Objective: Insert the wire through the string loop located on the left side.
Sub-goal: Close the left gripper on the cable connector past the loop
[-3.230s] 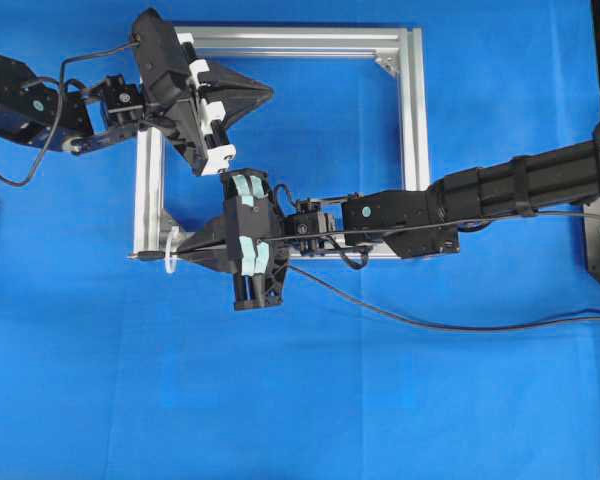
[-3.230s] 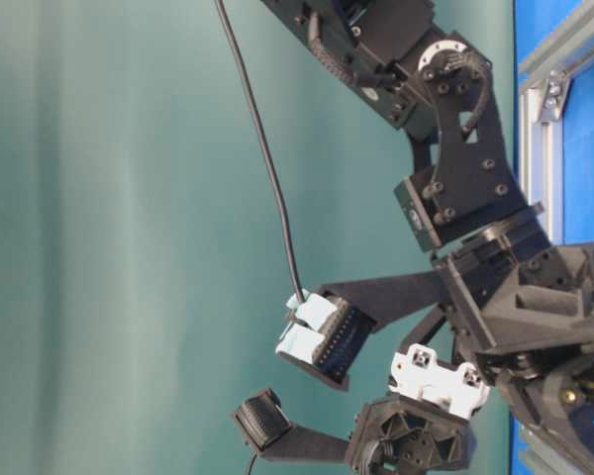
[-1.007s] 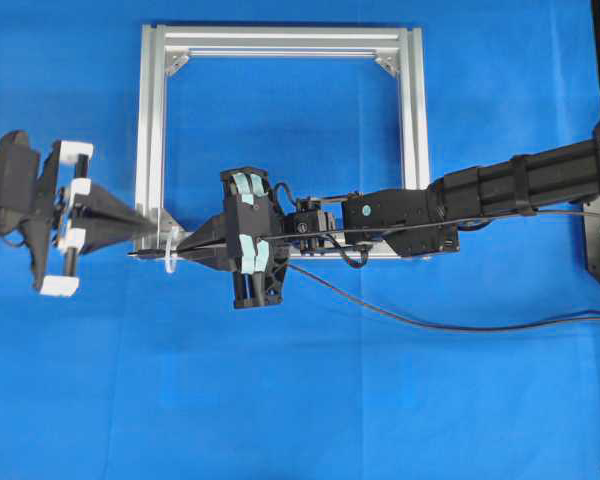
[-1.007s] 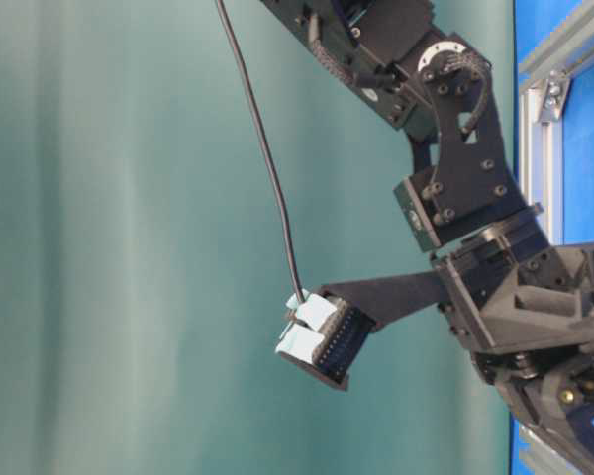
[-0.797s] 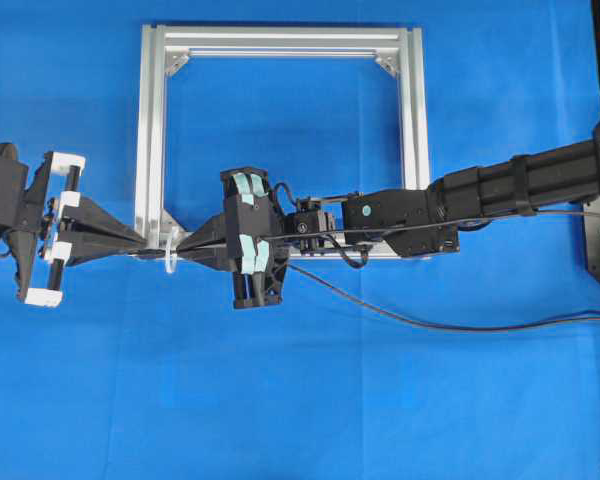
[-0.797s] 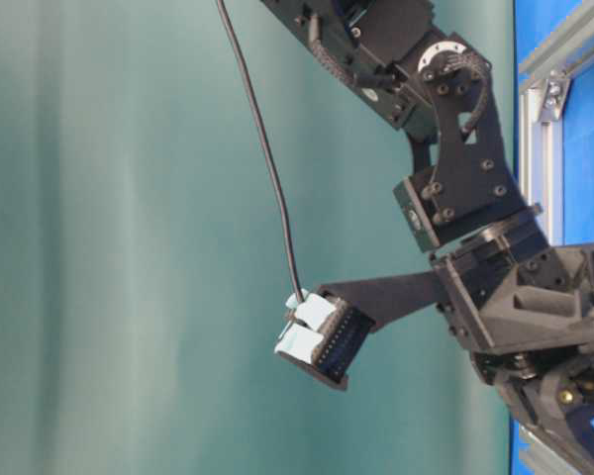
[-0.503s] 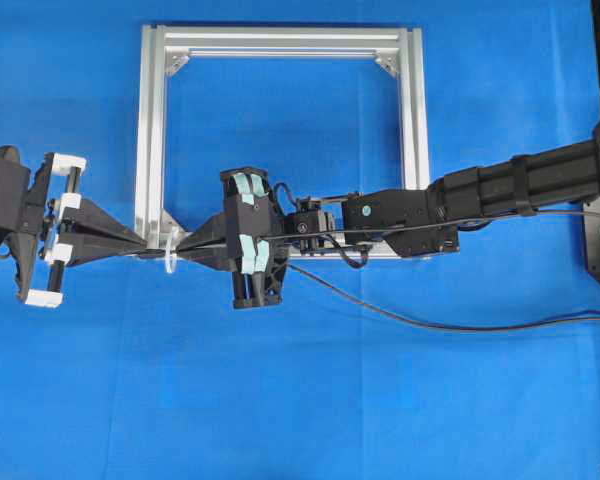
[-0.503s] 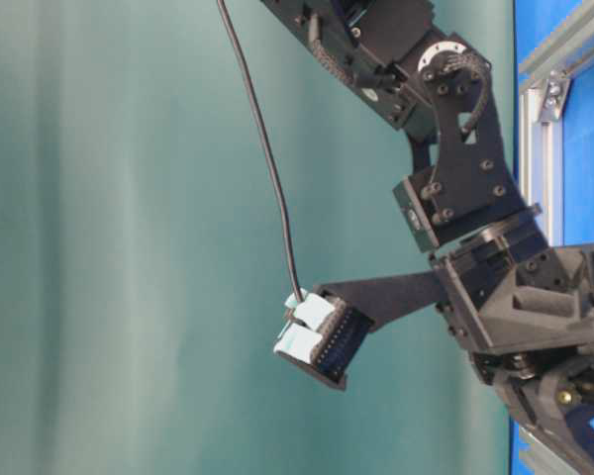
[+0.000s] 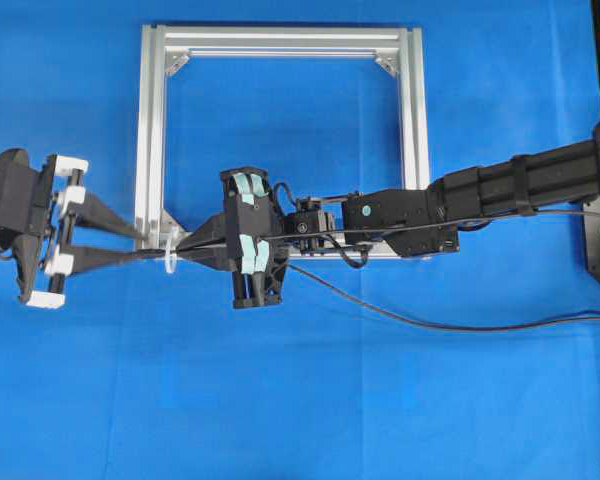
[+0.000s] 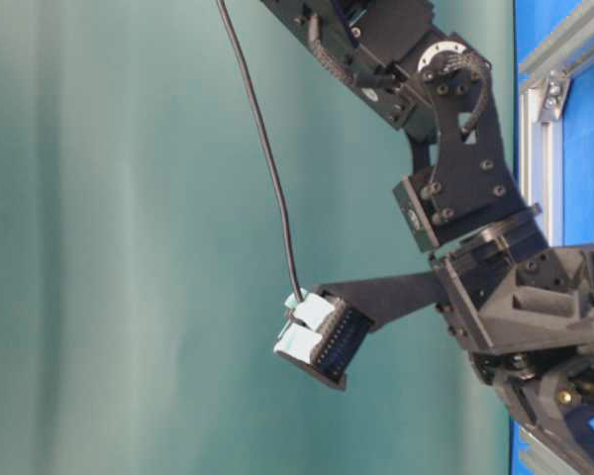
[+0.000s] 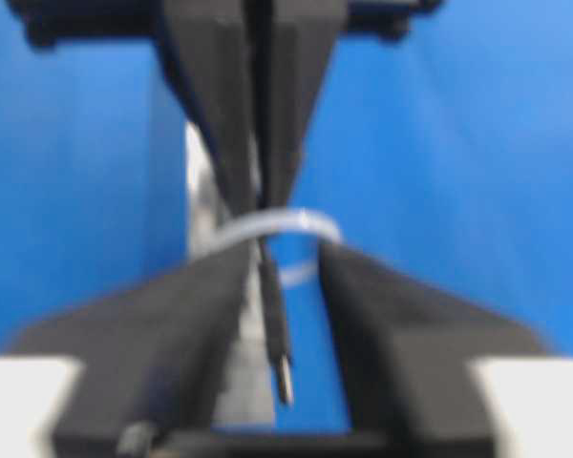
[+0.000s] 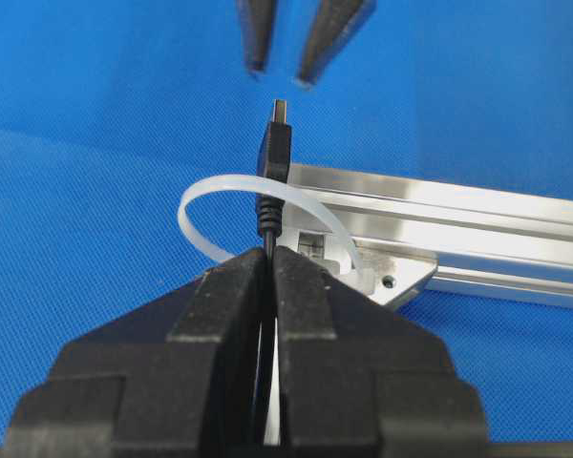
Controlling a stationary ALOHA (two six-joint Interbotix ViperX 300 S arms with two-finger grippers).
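The black wire [image 9: 430,325] runs from the right across the table into my right gripper [image 9: 183,250], which is shut on it just behind the plug. In the right wrist view the plug [image 12: 275,143] sticks out past my right gripper [image 12: 267,256] and passes through the white string loop [image 12: 220,191]. The string loop [image 9: 170,257] hangs at the frame's near left corner. My left gripper [image 9: 145,246] faces the plug from the left, open. In the left wrist view, the left gripper [image 11: 285,262] has a finger on each side of the wire's grey tip [image 11: 283,372] and touches nothing.
The square silver aluminium frame [image 9: 412,150] lies on the blue cloth behind both grippers. The right arm [image 9: 520,190] reaches in from the right edge. In the table-level view the wire [image 10: 267,158] hangs down to a taped block [image 10: 312,336] on the right arm.
The left gripper's fingers were pressed together at the plug tip and have now spread apart. The right gripper, the wire and the loop have not moved.
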